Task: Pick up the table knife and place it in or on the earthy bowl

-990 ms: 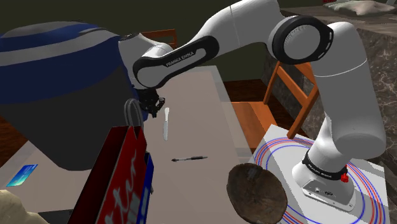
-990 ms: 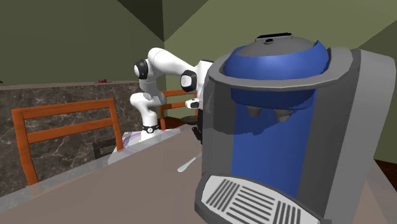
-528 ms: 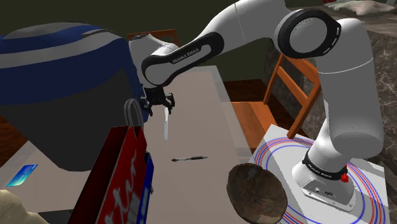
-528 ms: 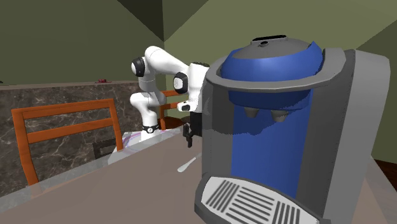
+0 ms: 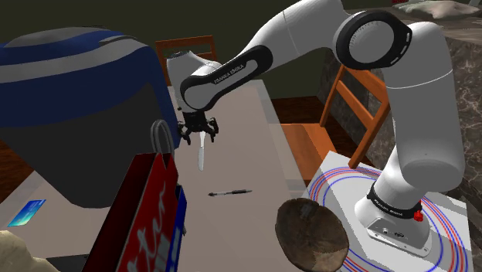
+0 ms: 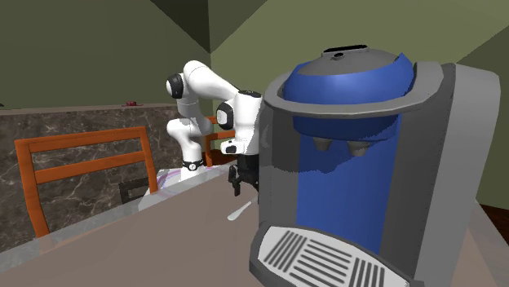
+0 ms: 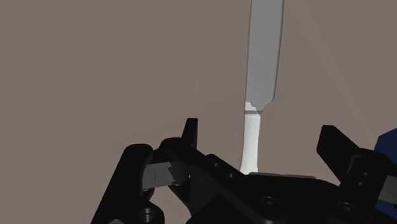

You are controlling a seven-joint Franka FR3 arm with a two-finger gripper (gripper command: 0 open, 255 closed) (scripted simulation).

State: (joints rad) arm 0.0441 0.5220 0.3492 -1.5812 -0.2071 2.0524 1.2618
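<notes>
A table knife (image 5: 201, 156) with a white handle and grey blade lies flat on the brown table (image 5: 239, 116). My gripper (image 5: 198, 133) hangs just above its handle end, open and holding nothing. Looking along the hand, the two black fingers (image 7: 189, 131) stand wide apart around the gripper's centre (image 7: 261, 137), and the knife (image 7: 263, 57) runs away from the hand with its handle between them, untouched. The earthy bowl (image 5: 310, 234), dark brown and rough, sits by the stand at the table's near corner. From across the table, the gripper (image 6: 237, 181) hovers over the knife (image 6: 238, 214).
A big blue and grey coffee machine (image 5: 73, 100) stands close beside the gripper and fills the foreground across the table (image 6: 367, 163). A red bag (image 5: 151, 209), a black pen (image 5: 230, 192) and a small card (image 5: 27, 212) are on the table. Wooden chairs (image 5: 340, 116) stand alongside.
The fingers stayed wide open. The hand swung out from beside the coffee machine toward the shoulder view's right and now hangs over the knife's handle.
</notes>
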